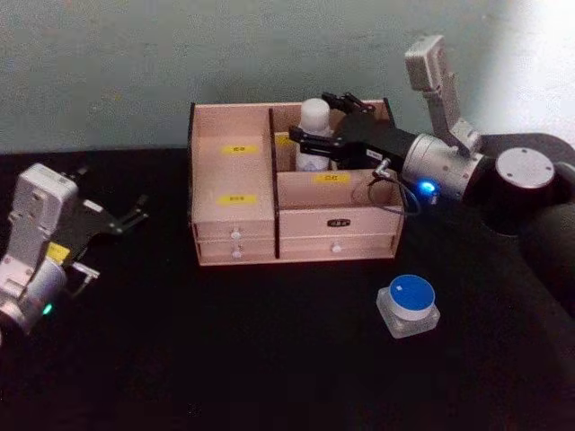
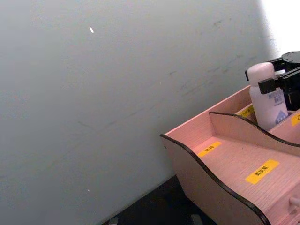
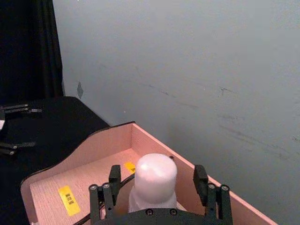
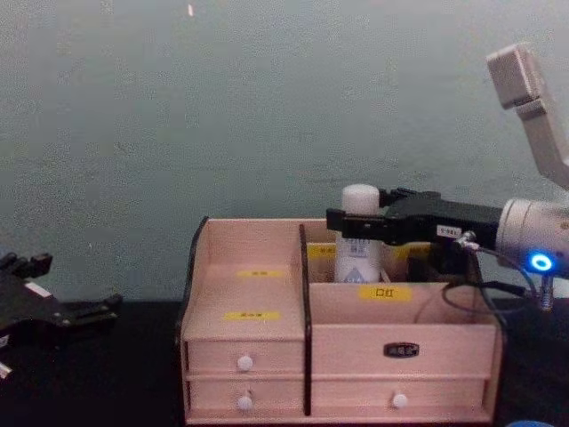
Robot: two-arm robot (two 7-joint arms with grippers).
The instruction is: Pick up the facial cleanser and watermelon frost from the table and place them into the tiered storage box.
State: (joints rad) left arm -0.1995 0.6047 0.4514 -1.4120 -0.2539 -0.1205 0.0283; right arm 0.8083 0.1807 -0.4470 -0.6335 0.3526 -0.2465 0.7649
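Facial cleanser, a tall white cylindrical plastic bottle (image 1: 314, 114), stands upright in the rear right compartment of the pale pink wooden tiered storage box (image 1: 234, 211).
The right gripper (image 3: 156, 176) straddles it with jaws spread, so a crooked withdrawal could snag the cap and topple it. The squat blue-lidded watermelon frost jar (image 1: 407, 305) sits unobstructed on the black table (image 1: 225, 359); the left gripper (image 1: 142, 208) idles at left, jaws apart.

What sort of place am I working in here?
Likely a staged test bench, not a real bathroom: a black-draped table, a bare grey wall, and a wooden organiser holding a white bottle.
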